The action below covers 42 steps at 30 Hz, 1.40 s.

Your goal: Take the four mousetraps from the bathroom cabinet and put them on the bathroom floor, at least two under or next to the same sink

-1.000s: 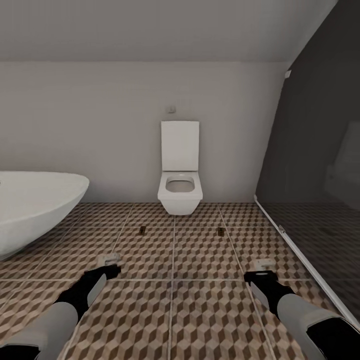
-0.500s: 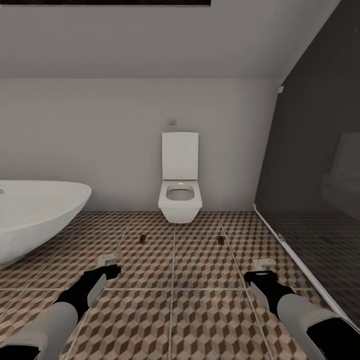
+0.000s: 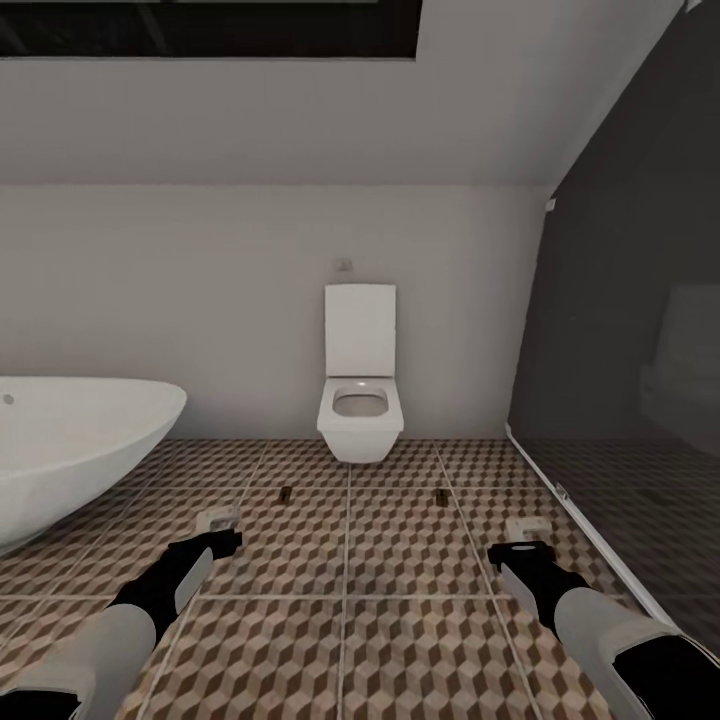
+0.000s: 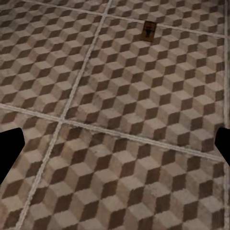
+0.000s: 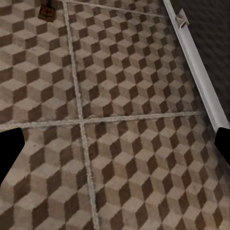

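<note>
Two mousetraps lie flat on the bathroom floor [image 3: 350,560] in front of the toilet [image 3: 360,400]. One mousetrap [image 3: 286,494] sits to the toilet's left front, the other mousetrap [image 3: 441,495] to its right front, well apart from each other and each a little way out from the bowl. Each is a tiny dark brown rectangle, far smaller than a tile, with its long axis running toward the wall behind the toilet. In the left wrist view the left-hand trap [image 4: 149,30] shows a blackish mark on its top face; in the right wrist view the other [image 5: 47,10] lies close to a grout line. The floor's tiles carry a brown, beige and white cube pattern with pale grout.

Nearer the robot than the traps, the left gripper [image 3: 218,522] and right gripper [image 3: 526,529] hang low over the tiles, each with its fingers spread wide and nothing between them. A white bathtub [image 3: 70,440] stands left of the toilet, and a dark glass partition [image 3: 630,380] with a pale base rail stands to its right.
</note>
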Motion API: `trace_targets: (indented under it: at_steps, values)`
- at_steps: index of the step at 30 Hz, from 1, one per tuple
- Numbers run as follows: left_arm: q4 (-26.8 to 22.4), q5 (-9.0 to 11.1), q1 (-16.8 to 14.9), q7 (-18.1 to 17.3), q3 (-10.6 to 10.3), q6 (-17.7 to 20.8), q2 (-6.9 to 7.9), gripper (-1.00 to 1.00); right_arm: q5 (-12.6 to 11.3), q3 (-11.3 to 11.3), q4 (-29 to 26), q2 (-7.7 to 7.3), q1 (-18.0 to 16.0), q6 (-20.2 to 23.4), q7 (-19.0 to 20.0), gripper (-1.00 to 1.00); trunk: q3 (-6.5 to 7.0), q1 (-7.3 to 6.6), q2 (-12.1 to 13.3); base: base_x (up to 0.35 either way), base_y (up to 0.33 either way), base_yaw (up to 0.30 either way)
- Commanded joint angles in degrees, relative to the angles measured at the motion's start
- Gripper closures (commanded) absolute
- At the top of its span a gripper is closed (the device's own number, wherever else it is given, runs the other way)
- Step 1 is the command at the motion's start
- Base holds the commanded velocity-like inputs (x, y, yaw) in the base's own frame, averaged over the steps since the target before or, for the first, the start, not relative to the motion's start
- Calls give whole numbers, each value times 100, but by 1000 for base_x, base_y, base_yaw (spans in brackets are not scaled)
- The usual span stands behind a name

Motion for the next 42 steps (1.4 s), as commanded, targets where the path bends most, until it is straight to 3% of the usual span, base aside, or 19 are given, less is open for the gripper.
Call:
trace_targets:
  at_steps: [1,42]
  values:
    - [-13,61,-1,47,-47,27,6,-100,-47,49,-16,-4,0,42,-27,-100,12,-24,39,0,0,0]
    - [-13,63,-1,47,-48,26,5,-100,-54,49,-16,-2,0,42,-27,-100,748,-924,1683,0,0,0]
